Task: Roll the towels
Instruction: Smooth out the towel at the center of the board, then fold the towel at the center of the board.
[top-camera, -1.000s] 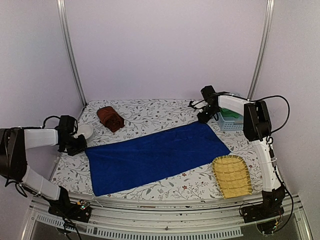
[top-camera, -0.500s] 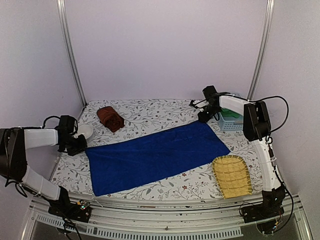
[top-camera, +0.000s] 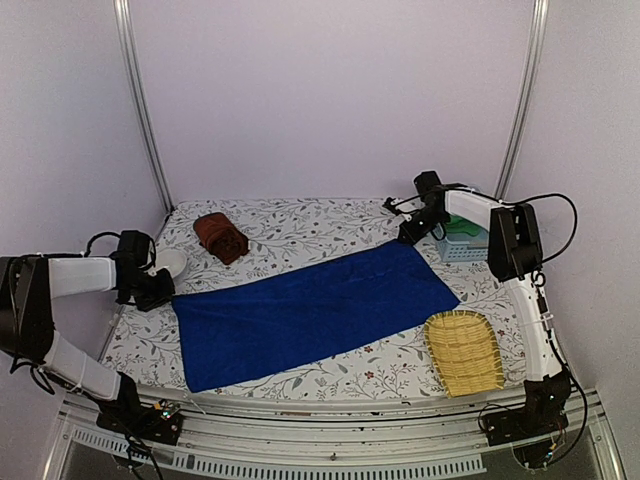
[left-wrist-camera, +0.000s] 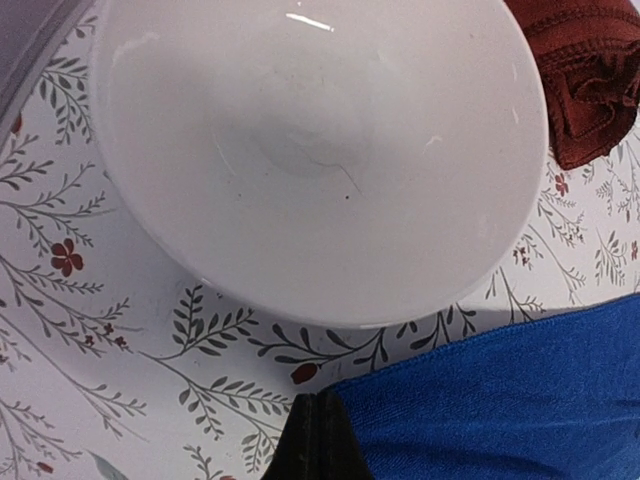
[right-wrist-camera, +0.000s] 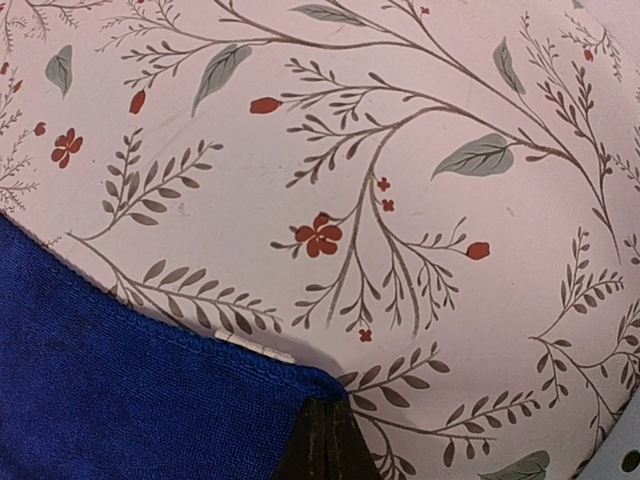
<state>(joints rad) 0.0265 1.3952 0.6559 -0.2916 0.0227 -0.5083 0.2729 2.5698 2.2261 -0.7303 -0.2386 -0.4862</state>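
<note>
- Firstly, top view: the blue towel (top-camera: 315, 310) lies spread flat across the middle of the table (top-camera: 300, 225). The brown towel (top-camera: 221, 237) sits bundled at the far left, well apart from it. The left gripper (top-camera: 160, 292) is at the blue towel's left far corner, beside the bowl (top-camera: 172, 262). The right gripper (top-camera: 408, 238) is at its right far corner, near the crate (top-camera: 458, 248).
- Left wrist: the jaws are pressed together, and the blue towel (left-wrist-camera: 500, 400) runs into the left gripper (left-wrist-camera: 320, 440) by its corner, so it looks pinched. The bowl (left-wrist-camera: 320, 150) is just beyond, with the brown towel (left-wrist-camera: 585, 80) behind it.
- Right wrist: the jaws are pressed together here too. The hemmed corner of the blue towel (right-wrist-camera: 120, 400) meets the right gripper (right-wrist-camera: 322, 440), apparently nipped.
- Status, as a judgement: the brown towel looks already rolled. The blue one is held at two corners with no turn made, so its whole roll is left.
</note>
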